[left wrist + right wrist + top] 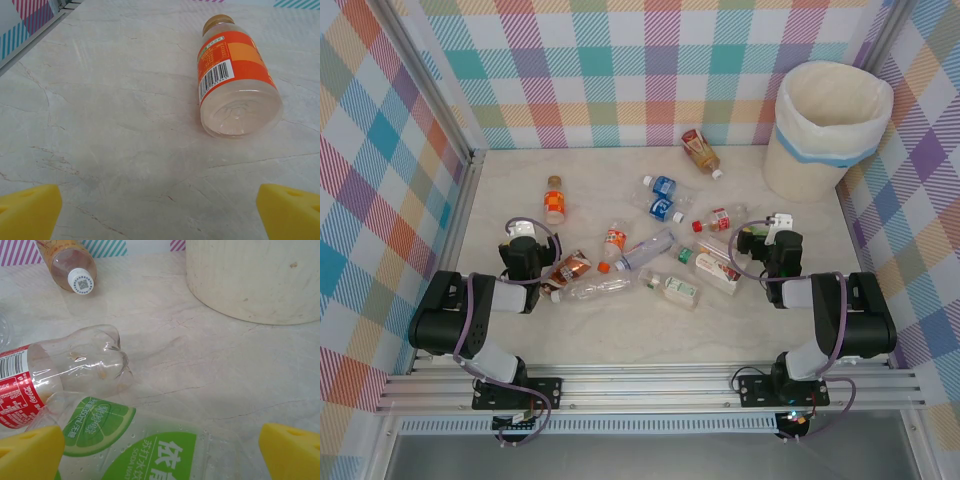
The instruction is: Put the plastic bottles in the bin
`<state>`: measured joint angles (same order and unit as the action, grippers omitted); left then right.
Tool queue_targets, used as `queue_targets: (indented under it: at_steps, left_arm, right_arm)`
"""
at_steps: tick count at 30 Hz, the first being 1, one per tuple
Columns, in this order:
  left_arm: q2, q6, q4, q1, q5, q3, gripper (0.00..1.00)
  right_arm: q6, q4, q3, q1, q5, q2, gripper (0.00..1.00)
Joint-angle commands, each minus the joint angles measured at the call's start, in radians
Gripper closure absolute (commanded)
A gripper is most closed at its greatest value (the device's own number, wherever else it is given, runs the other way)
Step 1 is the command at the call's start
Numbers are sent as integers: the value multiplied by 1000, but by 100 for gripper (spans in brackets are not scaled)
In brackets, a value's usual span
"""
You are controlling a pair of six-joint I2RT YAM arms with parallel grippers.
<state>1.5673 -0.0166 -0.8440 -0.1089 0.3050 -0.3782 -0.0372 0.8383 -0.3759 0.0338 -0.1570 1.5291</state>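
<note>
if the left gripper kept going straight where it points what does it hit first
Probably the orange-labelled bottle, lying on its side ahead, slightly right of centre. The right side of the open left gripper lines up with its base. Dead centre is bare table, so it might pass.

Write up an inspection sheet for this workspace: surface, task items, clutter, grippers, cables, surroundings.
Surface: pale marble-patterned tabletop, no spills seen.
Job's things: about ten small clear plastic bottles scattered mid-table, among them an orange-labelled bottle lying at left and a green-labelled soda bottle; large cream-white round bin upright at far right, no bottle seen inside.
Clutter: nothing seen.
Grippers: left gripper open, empty; right gripper open, empty, over the green-labelled soda bottle.
Cables: purple cables run along both arms.
Surroundings: pastel plaid walls; aluminium rail at near edge.
</note>
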Motion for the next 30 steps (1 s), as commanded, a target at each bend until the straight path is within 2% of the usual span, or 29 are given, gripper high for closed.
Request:
queue_targets:
  at_steps: [1,21,23,25,30]
  left_arm:
    - [-3,10,-23,0,-5,-11,0]
    - [-3,9,-24,2,-7,-10,0]
    - [-10,12,-23,2,-10,-8,0]
    - [-48,15,10,2,-22,-10,0]
    - [-236,-16,227,1,6,-33,0]
  right_arm:
    - [-10,42,-8,-3,-1,5,0]
    - [-11,46,-6,-3,0,5,0]
    - [7,51,0,-3,46,-4,0]
    - [42,24,1,2,117,-39,0]
    - [56,-175,-9,9,173,-244,0]
